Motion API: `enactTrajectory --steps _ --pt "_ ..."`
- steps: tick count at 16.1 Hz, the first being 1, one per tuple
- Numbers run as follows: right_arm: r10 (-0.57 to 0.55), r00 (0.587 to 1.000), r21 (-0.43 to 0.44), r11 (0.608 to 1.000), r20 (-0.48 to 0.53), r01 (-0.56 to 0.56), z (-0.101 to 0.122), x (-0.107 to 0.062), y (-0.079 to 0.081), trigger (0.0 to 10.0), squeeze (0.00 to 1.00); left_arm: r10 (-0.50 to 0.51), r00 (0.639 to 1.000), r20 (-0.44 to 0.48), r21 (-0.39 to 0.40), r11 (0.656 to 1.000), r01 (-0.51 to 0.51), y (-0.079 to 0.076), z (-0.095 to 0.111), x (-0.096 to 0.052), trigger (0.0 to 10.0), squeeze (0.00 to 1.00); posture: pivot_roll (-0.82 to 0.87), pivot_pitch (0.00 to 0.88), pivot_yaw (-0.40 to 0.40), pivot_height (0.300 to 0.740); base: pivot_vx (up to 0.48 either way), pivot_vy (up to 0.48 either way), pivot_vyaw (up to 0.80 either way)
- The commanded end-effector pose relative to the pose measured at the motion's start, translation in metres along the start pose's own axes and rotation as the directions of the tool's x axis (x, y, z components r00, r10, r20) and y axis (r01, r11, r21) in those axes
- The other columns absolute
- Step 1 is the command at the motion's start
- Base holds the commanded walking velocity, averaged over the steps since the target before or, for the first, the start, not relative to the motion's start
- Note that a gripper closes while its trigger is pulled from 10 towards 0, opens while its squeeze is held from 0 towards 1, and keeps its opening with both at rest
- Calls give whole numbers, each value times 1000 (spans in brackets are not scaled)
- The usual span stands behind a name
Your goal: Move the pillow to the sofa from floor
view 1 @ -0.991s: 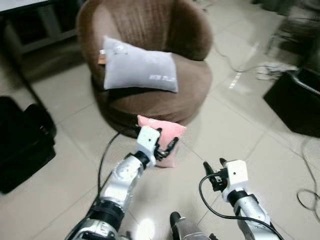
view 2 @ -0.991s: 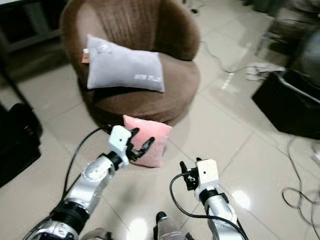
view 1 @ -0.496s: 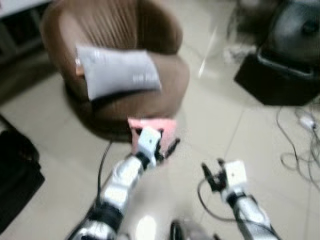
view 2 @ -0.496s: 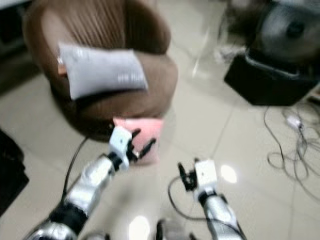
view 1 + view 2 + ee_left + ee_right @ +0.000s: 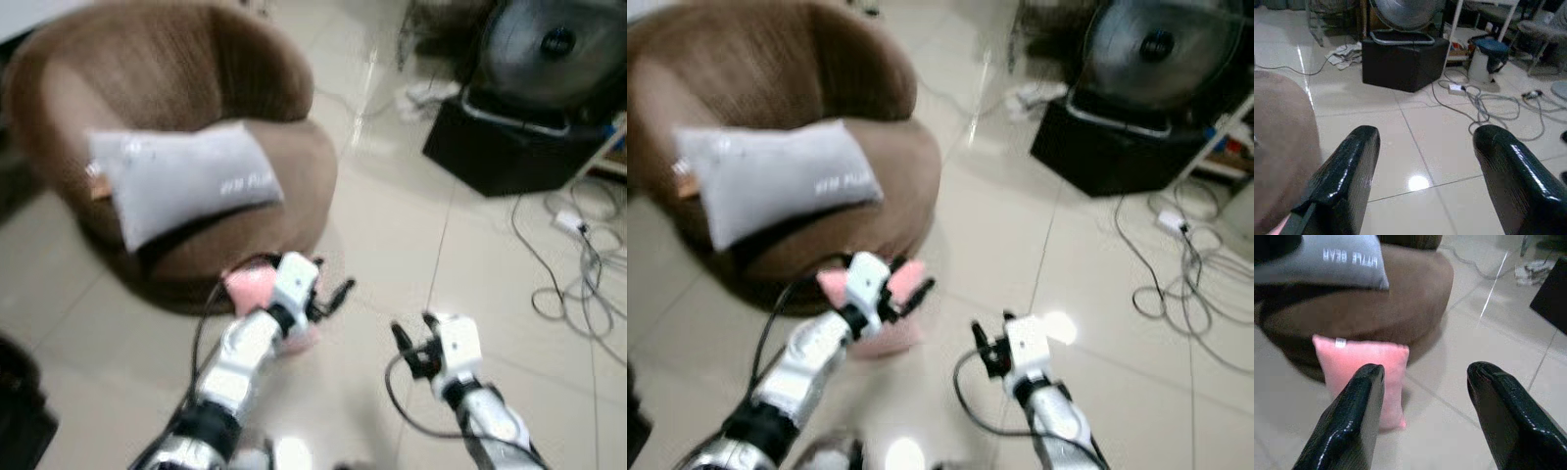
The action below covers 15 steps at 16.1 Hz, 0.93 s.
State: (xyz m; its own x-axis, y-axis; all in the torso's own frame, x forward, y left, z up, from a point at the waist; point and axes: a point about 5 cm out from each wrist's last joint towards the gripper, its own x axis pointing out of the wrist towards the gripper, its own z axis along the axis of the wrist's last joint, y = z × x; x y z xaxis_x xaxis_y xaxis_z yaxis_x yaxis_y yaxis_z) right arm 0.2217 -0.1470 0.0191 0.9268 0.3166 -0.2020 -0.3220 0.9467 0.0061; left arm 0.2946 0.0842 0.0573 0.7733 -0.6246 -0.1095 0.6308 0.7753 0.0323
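Pink pillow (image 5: 1359, 377) is seen upright on floor (image 5: 411, 245), leaned vs near base of brown sofa (image 5: 294, 186); long axis approx. left-right. Left gripper (image 5: 328, 299) is held w/ fingers spread, just in front of it, nothing grasped. Right gripper (image 5: 409, 343) likewise spread, empty, to the right. Grey pillow (image 5: 181, 176) is laid on seat.

I see sofa (image 5: 196, 127) upper left of frame, cushion (image 5: 181, 178) on its seat. Pillow (image 5: 1364, 372) on floor against sofa's front. Fan (image 5: 554, 44) on box (image 5: 500, 147) upper right, cables (image 5: 573, 255) right.
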Motion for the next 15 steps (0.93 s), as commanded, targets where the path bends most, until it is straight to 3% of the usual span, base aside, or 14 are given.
enactTrajectory --steps 1,3,15 --pt "-10 1000 0 1000 -23 10 -5 -5 -4 10000 0 -24 1000 2 -23 999 24 -6 0 3 10000 0 -123 154 -53 740 480 0 -638" --pt "-20 999 4 1000 -26 21 -5 -5 -5 10000 0 -27 999 20 -53 998 28 -8 2 3 10000 0 -120 154 -53 740 448 120 -603" --pt "-57 997 10 998 -51 57 -8 -4 -12 10000 0 -11 1000 25 -108 994 14 -9 3 3 10000 0 -124 166 -54 740 0 41 0"
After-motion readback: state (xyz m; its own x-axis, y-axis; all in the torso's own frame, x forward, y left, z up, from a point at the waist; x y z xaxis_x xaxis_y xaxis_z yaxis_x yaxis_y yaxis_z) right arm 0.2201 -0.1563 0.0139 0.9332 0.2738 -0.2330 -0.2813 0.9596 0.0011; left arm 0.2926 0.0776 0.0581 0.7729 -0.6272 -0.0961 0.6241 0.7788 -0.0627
